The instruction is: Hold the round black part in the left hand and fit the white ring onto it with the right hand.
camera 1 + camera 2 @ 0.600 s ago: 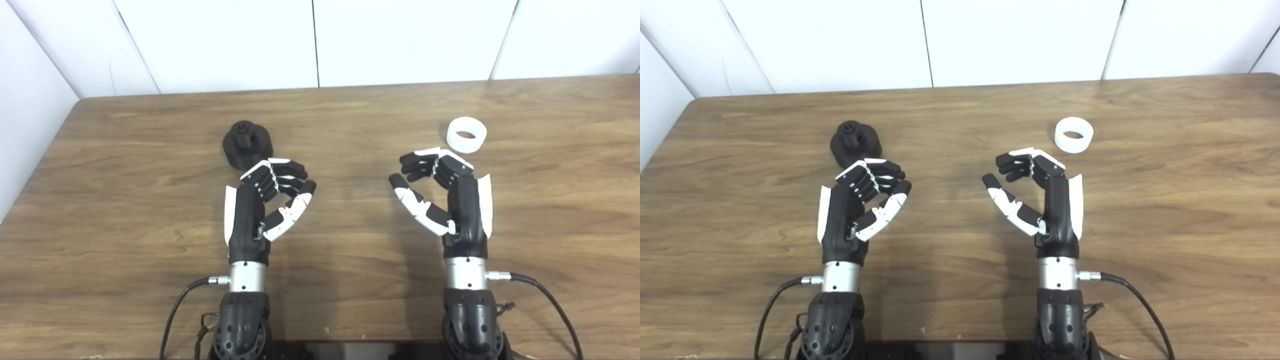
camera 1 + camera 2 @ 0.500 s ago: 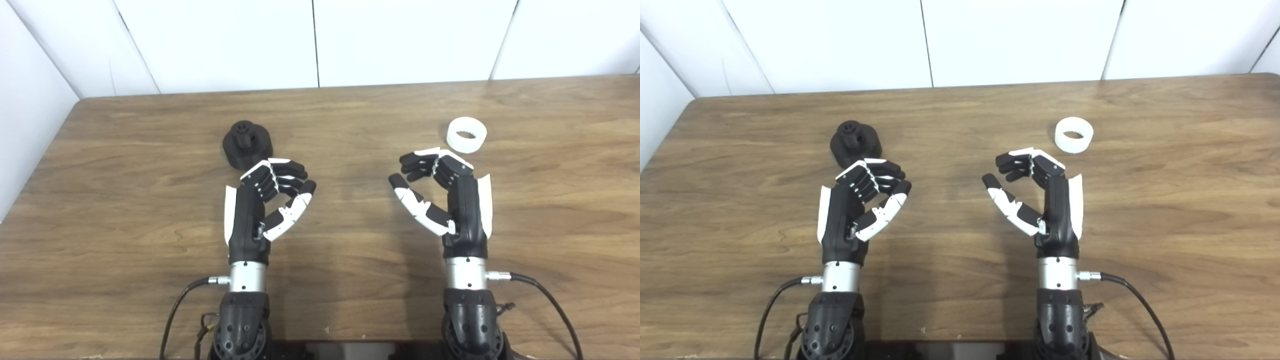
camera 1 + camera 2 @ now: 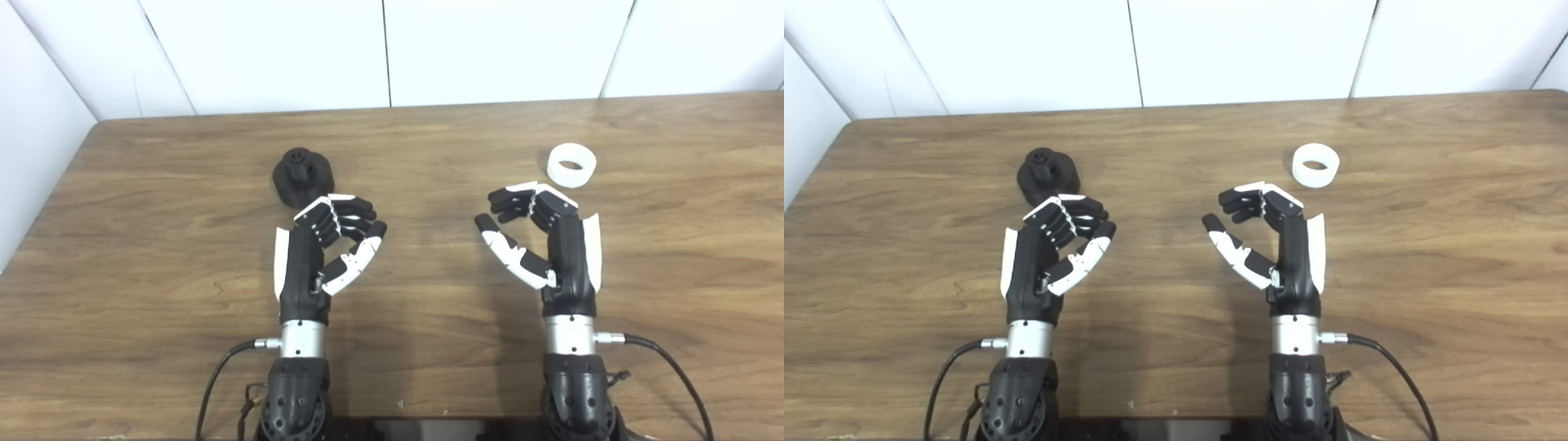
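The round black part (image 3: 302, 176) stands on the wooden table (image 3: 429, 153), left of the middle, with a small knob on top. Just in front of it, a little to its right, my left hand (image 3: 324, 245) hovers with curled fingers apart from the thumb, holding nothing. The white ring (image 3: 571, 164) lies flat on the right side of the table. My right hand (image 3: 545, 236) sits just in front of the ring and slightly left, open, with its fingers curled and nothing in them. Neither hand touches its object.
White wall panels (image 3: 386, 55) close off the table's far edge and left side. Black cables (image 3: 667, 367) run from both wrists near the table's front edge.
The right hand has shifted very slightly to the left. The left hand, black part and ring have not moved.
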`<action>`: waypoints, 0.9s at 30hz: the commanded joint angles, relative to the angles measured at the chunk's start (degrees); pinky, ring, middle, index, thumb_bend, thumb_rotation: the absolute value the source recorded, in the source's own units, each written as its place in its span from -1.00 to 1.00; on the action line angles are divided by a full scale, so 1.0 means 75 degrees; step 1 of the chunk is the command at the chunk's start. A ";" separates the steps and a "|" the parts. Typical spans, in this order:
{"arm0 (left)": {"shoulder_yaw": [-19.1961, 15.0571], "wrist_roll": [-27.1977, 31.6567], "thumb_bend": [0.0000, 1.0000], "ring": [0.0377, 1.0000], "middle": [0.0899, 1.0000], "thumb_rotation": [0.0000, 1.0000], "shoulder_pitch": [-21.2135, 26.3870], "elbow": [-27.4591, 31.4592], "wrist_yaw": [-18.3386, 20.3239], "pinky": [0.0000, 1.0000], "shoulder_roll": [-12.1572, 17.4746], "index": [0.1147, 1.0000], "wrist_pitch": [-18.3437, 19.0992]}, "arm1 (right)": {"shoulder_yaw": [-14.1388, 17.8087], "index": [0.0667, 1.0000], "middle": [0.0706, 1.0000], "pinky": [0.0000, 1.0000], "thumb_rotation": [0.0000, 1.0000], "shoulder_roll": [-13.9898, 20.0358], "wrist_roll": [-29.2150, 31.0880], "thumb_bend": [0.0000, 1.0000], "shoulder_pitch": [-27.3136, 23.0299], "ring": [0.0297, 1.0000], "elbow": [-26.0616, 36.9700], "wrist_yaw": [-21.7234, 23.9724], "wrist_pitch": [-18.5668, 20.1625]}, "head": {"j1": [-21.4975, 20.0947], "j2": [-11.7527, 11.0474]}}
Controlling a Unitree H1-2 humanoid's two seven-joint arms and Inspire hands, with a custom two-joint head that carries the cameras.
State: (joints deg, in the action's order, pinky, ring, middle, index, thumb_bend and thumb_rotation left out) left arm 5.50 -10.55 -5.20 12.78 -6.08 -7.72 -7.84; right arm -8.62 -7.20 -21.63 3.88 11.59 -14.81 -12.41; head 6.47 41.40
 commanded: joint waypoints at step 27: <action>0.0412 -0.0463 0.00 0.00 0.04 -0.87 0.0194 -0.0158 -0.0257 -0.12 -0.0227 -0.15 -0.0544 | 0.0656 -0.08 0.13 -0.03 -0.67 0.0380 0.1003 -0.01 0.0221 0.11 -0.0140 0.0642 -0.0656 | 0.1720 -0.0422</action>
State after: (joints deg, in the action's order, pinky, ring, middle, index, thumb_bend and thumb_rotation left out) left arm 7.81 -13.55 -5.11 10.59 -8.49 -9.35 -10.17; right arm -3.73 -5.36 -14.11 3.96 9.15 -10.21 -14.92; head 19.34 38.23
